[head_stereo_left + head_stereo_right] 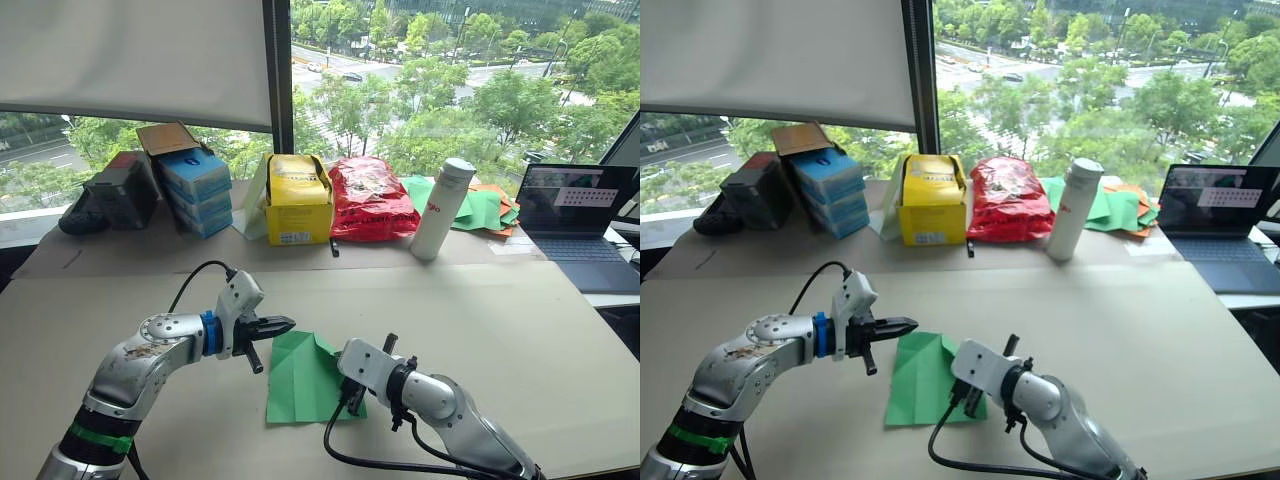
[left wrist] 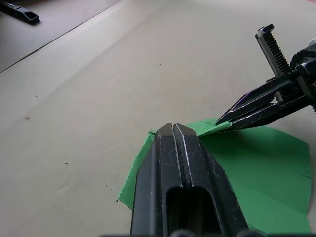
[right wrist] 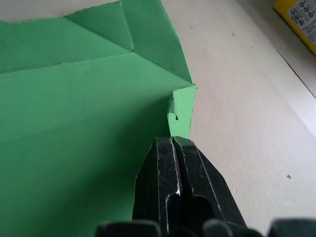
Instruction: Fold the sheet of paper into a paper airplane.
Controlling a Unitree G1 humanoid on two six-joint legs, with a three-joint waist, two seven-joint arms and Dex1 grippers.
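Low in the frame's centre, the right gripper [image 3: 173, 140] is pinched closed on a folded corner of the green paper [image 1: 300, 380], which lies on the table [image 1: 480, 320]. Just left, the left gripper [image 1: 283, 324] hovers at the paper's upper-left edge, fingers pressed together, empty. Farther back stand a yellow box [image 1: 297, 200] and a bottle [image 1: 442, 208].

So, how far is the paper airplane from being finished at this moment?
Early stage. Done: the sheet of paper lies on the table with some creases and a corner flap folded in. In hand: the right tool is shut on the sheet's edge, and the left tool is shut but empty, hovering above it. Left: the narrow pointed wedge is not formed yet.
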